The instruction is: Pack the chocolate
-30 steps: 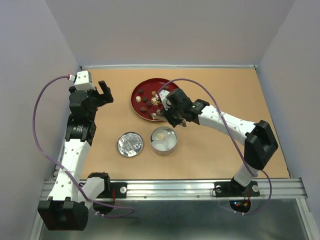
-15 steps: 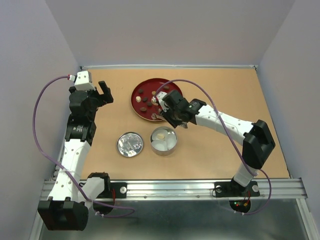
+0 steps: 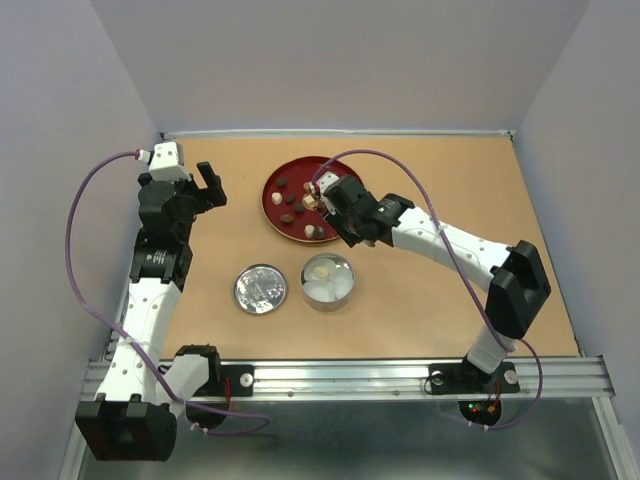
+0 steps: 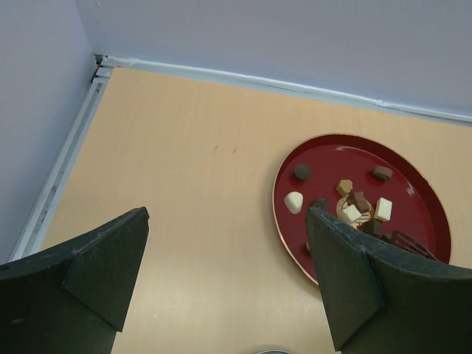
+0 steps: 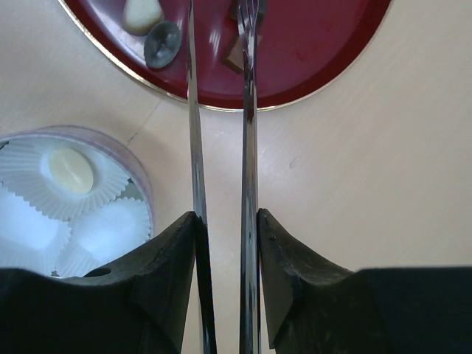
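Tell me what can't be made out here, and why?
Right wrist view: the tongs reach the top edge; whether they grip the brown chocolate there is unclear.
Right wrist view: the left edge cuts off part of the tin.
Top view: the right claw covers part of the red plate.
Left wrist view: the left claw's finger hides the plate's lower right part.

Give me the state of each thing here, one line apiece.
tin: open, one cream chocolate in a paper cup.
lid: off, flat on the table left of the tin.
red plate: loaded with chocolates.
tongs: clamped upright between the fingers, tips over the plate.
right gripper: shut on tongs.
left gripper: open, empty.
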`<state>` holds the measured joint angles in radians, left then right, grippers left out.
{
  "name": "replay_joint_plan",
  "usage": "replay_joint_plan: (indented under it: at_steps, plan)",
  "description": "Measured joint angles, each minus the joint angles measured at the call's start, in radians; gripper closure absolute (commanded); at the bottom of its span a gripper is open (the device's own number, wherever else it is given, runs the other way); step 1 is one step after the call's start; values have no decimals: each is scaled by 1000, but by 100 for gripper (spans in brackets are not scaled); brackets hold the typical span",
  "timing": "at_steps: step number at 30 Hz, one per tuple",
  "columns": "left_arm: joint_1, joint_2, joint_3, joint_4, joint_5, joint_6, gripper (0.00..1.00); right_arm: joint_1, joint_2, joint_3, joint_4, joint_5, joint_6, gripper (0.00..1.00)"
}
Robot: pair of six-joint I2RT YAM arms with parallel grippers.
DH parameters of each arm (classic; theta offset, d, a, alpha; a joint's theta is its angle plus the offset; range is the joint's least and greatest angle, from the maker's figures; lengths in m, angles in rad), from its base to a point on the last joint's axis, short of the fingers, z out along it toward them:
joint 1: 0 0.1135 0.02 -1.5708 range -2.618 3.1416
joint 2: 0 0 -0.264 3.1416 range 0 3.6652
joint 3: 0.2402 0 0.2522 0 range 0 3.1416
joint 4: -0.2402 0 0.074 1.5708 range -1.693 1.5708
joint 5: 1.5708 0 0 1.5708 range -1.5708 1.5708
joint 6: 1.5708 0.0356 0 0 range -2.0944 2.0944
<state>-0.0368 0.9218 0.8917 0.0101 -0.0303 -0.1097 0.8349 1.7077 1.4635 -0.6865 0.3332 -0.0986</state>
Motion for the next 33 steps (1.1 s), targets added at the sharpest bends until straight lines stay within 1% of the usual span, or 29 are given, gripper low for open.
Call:
replay_joint_plan:
  at_steps: [5, 12, 33]
  plan:
    - [0, 0, 0, 0, 0, 0, 1, 0, -23, 3, 8, 53, 29, 57]
    - [0, 0, 0, 0, 0, 0, 1, 0, -32, 4, 22, 87, 47, 56]
    - [0, 0, 0, 0, 4, 0, 1, 1, 23, 4, 29, 91, 48, 56]
